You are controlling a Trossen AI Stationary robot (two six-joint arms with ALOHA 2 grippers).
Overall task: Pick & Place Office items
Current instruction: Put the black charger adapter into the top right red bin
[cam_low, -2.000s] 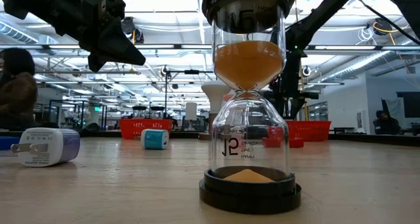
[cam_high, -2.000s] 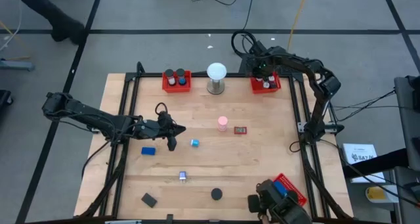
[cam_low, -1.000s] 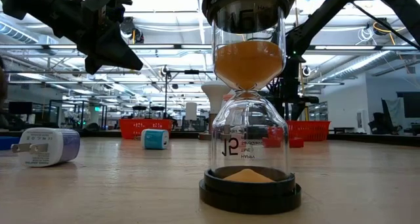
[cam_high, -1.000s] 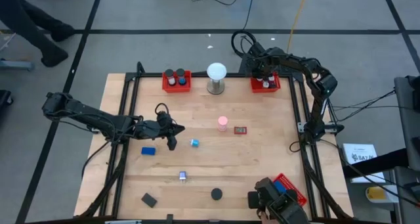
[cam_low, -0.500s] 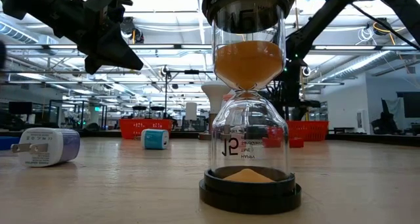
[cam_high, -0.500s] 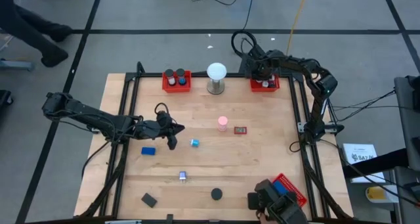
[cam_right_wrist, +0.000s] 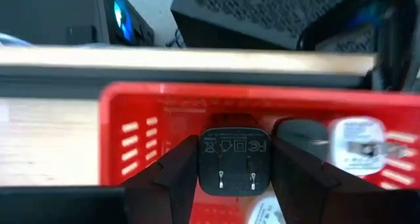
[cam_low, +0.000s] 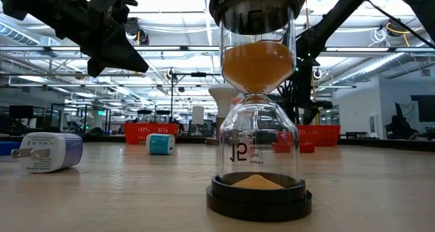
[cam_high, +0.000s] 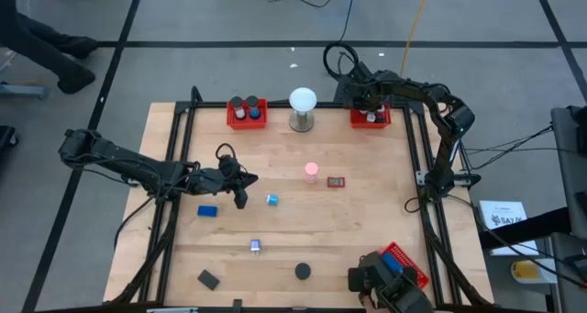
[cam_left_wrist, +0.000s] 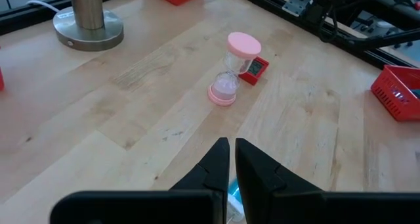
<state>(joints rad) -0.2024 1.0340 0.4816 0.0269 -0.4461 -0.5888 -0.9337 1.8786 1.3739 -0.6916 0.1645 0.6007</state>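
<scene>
Hovering over back-right red tray (cam_right_wrist: 138, 138): right gripper (cam_right_wrist: 233, 175)
Fingers straddle black plug (cam_right_wrist: 234, 159), grip unclear; white plug (cam_right_wrist: 359, 140) beside; left gripper (cam_left_wrist: 231, 161) closed, empty.

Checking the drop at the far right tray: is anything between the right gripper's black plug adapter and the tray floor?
Nothing visible blocks it. The right gripper has the black plug adapter between its fingers, already inside the red tray; a white adapter lies beside it, not in front.
</scene>
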